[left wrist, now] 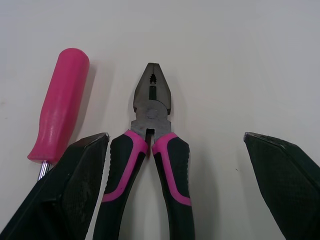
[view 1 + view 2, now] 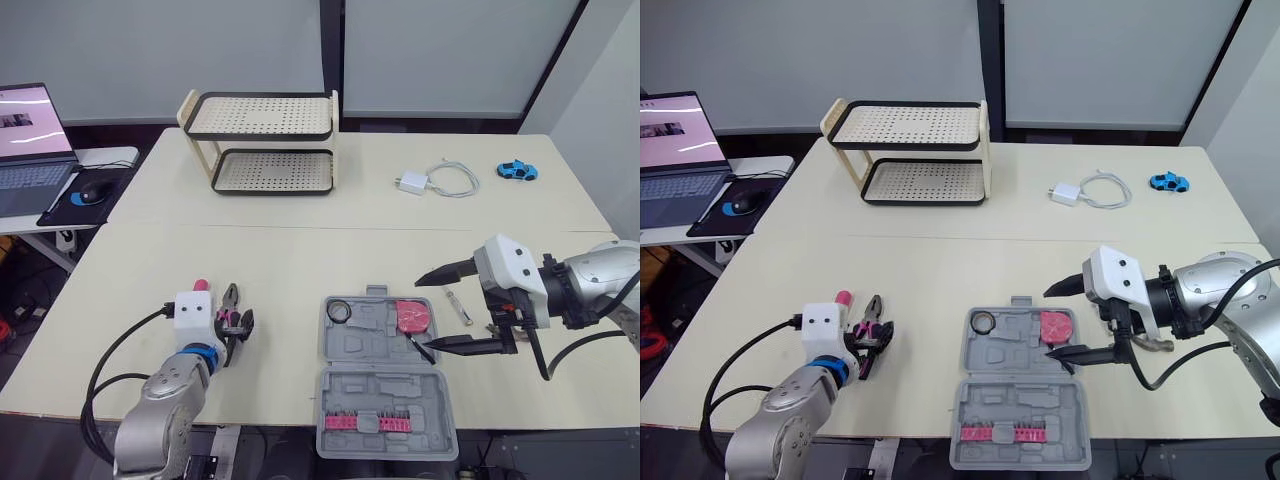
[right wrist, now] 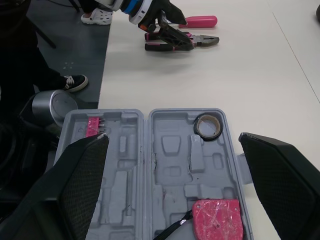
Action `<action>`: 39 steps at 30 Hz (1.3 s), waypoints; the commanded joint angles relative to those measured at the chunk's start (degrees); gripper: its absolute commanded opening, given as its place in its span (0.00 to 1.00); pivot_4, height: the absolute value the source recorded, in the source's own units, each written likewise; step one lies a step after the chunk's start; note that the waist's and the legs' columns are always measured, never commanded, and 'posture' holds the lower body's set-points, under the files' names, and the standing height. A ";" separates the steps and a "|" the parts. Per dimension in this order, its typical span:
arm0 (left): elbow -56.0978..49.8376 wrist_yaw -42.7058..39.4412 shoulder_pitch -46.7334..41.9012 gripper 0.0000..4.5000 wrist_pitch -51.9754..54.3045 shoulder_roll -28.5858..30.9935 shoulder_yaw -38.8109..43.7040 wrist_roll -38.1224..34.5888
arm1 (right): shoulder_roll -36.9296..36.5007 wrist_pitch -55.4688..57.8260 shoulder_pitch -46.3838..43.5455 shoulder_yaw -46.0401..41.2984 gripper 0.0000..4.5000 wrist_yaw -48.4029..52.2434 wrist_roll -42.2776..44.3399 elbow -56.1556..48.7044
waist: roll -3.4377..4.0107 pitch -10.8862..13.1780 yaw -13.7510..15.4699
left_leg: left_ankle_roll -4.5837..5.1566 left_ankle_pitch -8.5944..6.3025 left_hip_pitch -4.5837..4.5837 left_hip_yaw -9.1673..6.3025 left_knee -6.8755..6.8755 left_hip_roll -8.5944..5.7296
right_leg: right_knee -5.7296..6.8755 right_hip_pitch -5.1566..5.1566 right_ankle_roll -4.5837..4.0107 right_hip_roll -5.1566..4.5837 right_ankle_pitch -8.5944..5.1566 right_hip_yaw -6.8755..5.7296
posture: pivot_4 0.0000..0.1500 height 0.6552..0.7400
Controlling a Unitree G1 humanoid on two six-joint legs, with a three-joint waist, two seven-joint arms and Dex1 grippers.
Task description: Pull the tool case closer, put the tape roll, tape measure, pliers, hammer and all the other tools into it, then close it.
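The grey tool case [image 2: 352, 345] lies open at the table's front edge, lid towards me with a row of pink bits [image 2: 364, 422]. A tape roll [image 2: 338, 311] and a pink tape measure [image 2: 413, 317] sit in its far half. My right gripper [image 2: 426, 312] is open, hovering over the case's right side by the tape measure. To the left, black-and-pink pliers [image 1: 150, 150] lie flat on the table beside a pink-handled screwdriver [image 1: 57, 110]. My left gripper [image 1: 175, 137] is open, its fingers straddling the pliers' handles. A thin small tool [image 2: 458, 305] lies right of the case.
A two-tier perforated rack [image 2: 265, 140] stands at the back left. A white charger with cable [image 2: 435, 182] and a blue toy car [image 2: 517, 170] lie at the back right. A laptop [image 2: 30, 140] and mouse [image 2: 92, 190] sit on a side table to the left.
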 commanded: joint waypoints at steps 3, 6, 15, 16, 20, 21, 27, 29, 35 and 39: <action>2.31 1.45 -2.45 1.00 2.42 -0.13 0.69 0.92 | -0.79 -0.92 0.32 -1.21 0.99 -0.13 -0.04 -1.38 | 0.00 0.00 0.06 | 0.00 0.00 -0.01 -0.01 0.01 -0.01 | 0.00 0.00 0.00 0.00 0.00 0.00 | 1.00 1.00; 3.85 0.85 -3.33 1.00 3.44 0.66 0.83 0.80 | 0.14 -0.57 -0.37 -1.25 0.99 -0.75 0.87 -1.89 | 0.00 0.00 0.04 | 0.00 0.00 -0.01 -0.01 0.01 -0.02 | 0.00 0.00 0.00 -0.01 0.00 -0.01 | 1.00 1.00; 7.38 -0.96 -4.74 1.00 5.43 2.27 -0.32 1.13 | 3.54 0.26 -3.05 -0.01 0.99 -2.62 2.55 -1.87 | 0.01 0.00 0.02 | -0.01 0.01 0.00 -0.03 0.00 -0.02 | 0.01 -0.01 0.00 -0.01 0.00 -0.01 | 1.00 1.00; 7.66 -1.00 -4.95 1.00 5.44 2.27 -0.40 1.16 | 3.94 0.08 -3.43 0.25 0.99 -2.85 2.44 -1.68 | 0.01 -0.01 0.03 | -0.02 0.01 0.01 -0.03 0.00 -0.01 | 0.02 -0.01 0.00 -0.01 0.00 -0.01 | 1.00 1.00; 8.31 -1.38 -5.37 1.00 6.46 2.12 -0.43 1.04 | 4.95 -0.51 -3.99 0.99 0.99 -3.17 1.92 -1.15 | 0.02 -0.01 0.02 | -0.02 0.01 0.01 -0.03 0.00 -0.03 | 0.02 0.00 0.00 -0.02 0.00 -0.01 | 1.00 1.00; 8.39 -1.51 -5.33 1.00 6.56 2.18 -0.47 1.12 | 4.97 -0.67 -3.93 1.16 0.99 -3.15 1.71 -1.11 | 0.02 -0.01 0.02 | -0.02 0.01 0.01 -0.03 0.01 -0.03 | 0.02 0.00 0.00 -0.02 0.00 -0.01 | 1.00 1.00; 8.91 -1.82 -5.20 0.67 7.14 2.45 -0.30 1.42 | 4.92 -0.94 -3.44 1.26 1.00 -3.54 1.48 -1.06 | 0.04 -0.02 0.02 | -0.02 0.01 0.02 -0.03 0.00 -0.03 | 0.02 0.00 0.00 -0.02 0.00 -0.01 | 1.00 1.00; 9.02 -1.81 -5.18 0.56 7.08 2.48 -0.23 1.49 | 4.77 -1.08 -3.14 1.14 1.00 -3.62 1.36 -1.05 | 0.04 -0.03 0.02 | -0.02 0.01 0.02 -0.03 0.01 -0.03 | 0.02 0.00 0.00 -0.02 0.00 0.00 | 1.00 1.00; 8.90 -2.05 -5.21 0.56 6.26 2.64 -0.38 1.68 | 4.28 -1.75 -1.81 0.38 1.00 -3.96 0.75 -1.05 | 0.06 -0.03 0.03 | -0.01 0.01 0.03 -0.03 0.00 -0.03 | 0.02 0.00 0.00 -0.02 0.00 0.00 | 1.00 1.00; 7.18 -2.53 -4.88 0.56 4.82 3.20 -1.09 2.10 | 4.13 -1.82 -0.78 -0.34 1.00 -4.37 0.61 -1.51 | 0.06 -0.03 0.04 | -0.02 0.01 0.02 -0.03 0.00 -0.02 | 0.02 -0.01 0.00 -0.02 0.00 0.00 | 1.00 1.00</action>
